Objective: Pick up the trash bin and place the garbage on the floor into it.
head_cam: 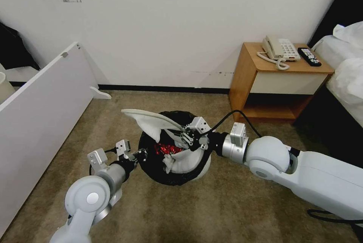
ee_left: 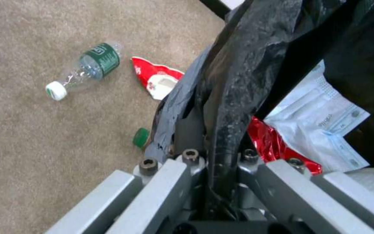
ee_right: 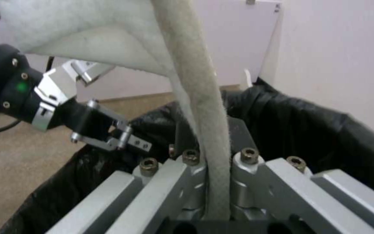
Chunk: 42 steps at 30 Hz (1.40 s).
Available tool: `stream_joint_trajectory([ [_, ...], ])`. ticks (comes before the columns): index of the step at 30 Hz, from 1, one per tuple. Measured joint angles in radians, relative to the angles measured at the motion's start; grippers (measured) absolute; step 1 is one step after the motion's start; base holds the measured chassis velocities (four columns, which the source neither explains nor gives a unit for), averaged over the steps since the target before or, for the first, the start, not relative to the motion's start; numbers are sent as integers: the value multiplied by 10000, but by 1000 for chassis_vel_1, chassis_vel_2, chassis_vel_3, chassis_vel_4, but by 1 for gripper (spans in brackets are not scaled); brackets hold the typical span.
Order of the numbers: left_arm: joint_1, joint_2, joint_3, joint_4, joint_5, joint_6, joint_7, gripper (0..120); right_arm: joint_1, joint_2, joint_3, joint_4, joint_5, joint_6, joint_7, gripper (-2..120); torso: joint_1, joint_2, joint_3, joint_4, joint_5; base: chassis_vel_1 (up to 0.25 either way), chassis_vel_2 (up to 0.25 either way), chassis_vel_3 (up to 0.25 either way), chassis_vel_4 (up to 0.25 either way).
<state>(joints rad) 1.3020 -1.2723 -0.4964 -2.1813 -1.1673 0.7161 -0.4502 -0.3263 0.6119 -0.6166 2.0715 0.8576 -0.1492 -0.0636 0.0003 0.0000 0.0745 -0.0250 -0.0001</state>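
The trash bin (head_cam: pixel 172 177), white with a black bag (ee_left: pixel 239 65) over its rim, is in the middle of the head view above the carpet floor (head_cam: pixel 211 212). My left gripper (head_cam: pixel 141 155) is shut on the bin's near-left rim (ee_left: pixel 216 152). Directly over the bin's mouth my right gripper (head_cam: pixel 188 137) is shut on a white slipper (head_cam: pixel 151 119), whose sole runs between the fingers (ee_right: pixel 215 152). Inside the bin lie a red wrapper (head_cam: pixel 166 147), another white slipper (head_cam: pixel 186 160) and a white packet (ee_left: pixel 321 123). A clear green-labelled bottle (ee_left: pixel 85 68), a red-and-white wrapper (ee_left: pixel 156 79) and a green cap (ee_left: pixel 141 137) lie on the carpet beside the bin.
A wooden nightstand (head_cam: pixel 245 73) with a phone (head_cam: pixel 280 48) and a remote (head_cam: pixel 309 56) stands at the back right, next to a bed (head_cam: pixel 349 76). A white board (head_cam: pixel 41 110) leans along the left. The wall (head_cam: pixel 170 23) closes the back.
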Motion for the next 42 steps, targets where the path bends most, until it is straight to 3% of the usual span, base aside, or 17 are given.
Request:
stream_joint_trajectory([
  [15, 19, -14, -25, -121, 14, -12, 40, 1, 309, 309, -267, -304, -30, -123, 43, 1, 0, 0, 0, 0, 0, 0, 0, 0, 0],
  [42, 98, 55, -87, -240, 733, -29, 335, 1, 641, 87, -178, -233, 15, -786, -80, 1, 0, 0, 0, 0, 0, 0, 0, 0, 0],
])
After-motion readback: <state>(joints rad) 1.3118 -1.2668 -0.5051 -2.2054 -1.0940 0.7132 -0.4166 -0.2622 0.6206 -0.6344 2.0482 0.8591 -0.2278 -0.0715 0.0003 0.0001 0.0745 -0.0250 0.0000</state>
